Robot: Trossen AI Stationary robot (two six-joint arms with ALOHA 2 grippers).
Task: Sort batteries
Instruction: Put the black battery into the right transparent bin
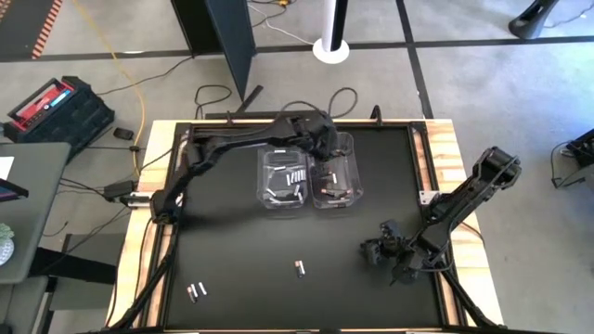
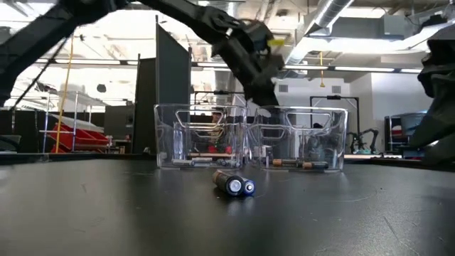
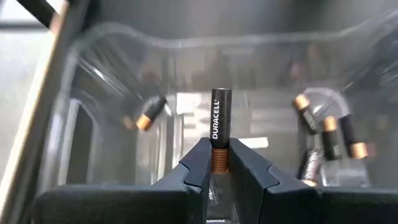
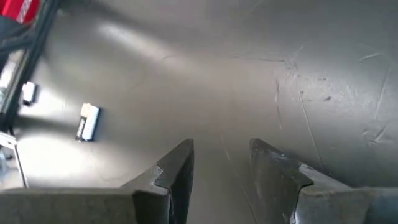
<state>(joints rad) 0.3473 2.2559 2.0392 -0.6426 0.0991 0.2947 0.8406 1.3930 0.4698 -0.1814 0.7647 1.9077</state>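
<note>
So, the table you worked on was a matte black mat in a pale wood frame, w/ faint scuffs showing in the right wrist view. Two clear hard-plastic bins sat side by side near its far middle: left bin held silvery-white cells, right bin held dark cells w/ copper ends.

Your left gripper hung over the right bin, its fingers pinched tight on one battery, a slim black cylinder w/ a ribbed copper band, standing upright between the tips. More copper-capped cells lay scattered on the bin floor beneath it.

Your right gripper hovered low over bare mat at the near right, fingers parted, holding nothing.

Loose batteries were left on the mat: a pair near the middle, touching each other, and three more at the near left.
</note>
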